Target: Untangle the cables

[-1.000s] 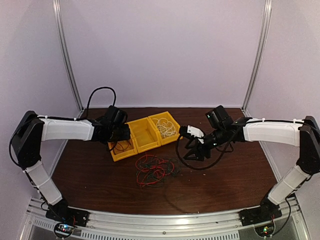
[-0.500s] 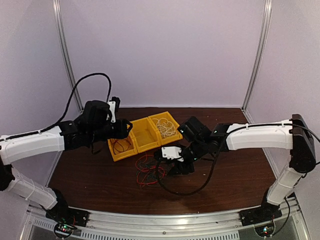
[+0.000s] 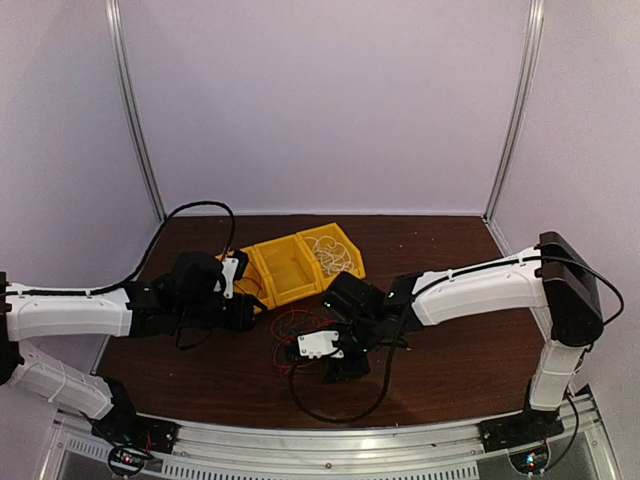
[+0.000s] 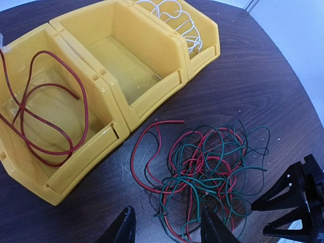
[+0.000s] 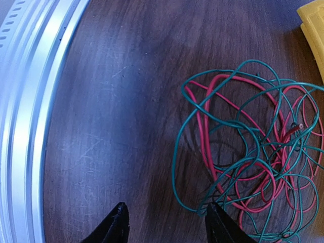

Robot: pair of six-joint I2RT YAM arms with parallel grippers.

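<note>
A tangle of red and dark green cables [image 3: 298, 330] lies on the brown table in front of the yellow bins. It shows in the left wrist view [image 4: 207, 167] and the right wrist view [image 5: 253, 162]. A red cable [image 4: 43, 101] lies in the left bin and a white cable [image 4: 177, 20] in the right bin [image 3: 335, 250]. My left gripper [image 3: 258, 308] is open and empty just above the tangle's left edge [image 4: 168, 230]. My right gripper [image 3: 335, 362] is open and empty at the tangle's near edge [image 5: 167, 225], one fingertip touching a green loop.
Three joined yellow bins [image 3: 290, 270] stand behind the tangle; the middle bin [image 4: 126, 66] holds nothing. The aluminium rail [image 5: 25, 101] runs along the table's near edge close to my right gripper. A black arm cable [image 3: 340, 405] loops over the table in front.
My left gripper has come away from the left bin down to the tangle's left side. My right arm has swung left and toward the near edge, ending at the tangle.
</note>
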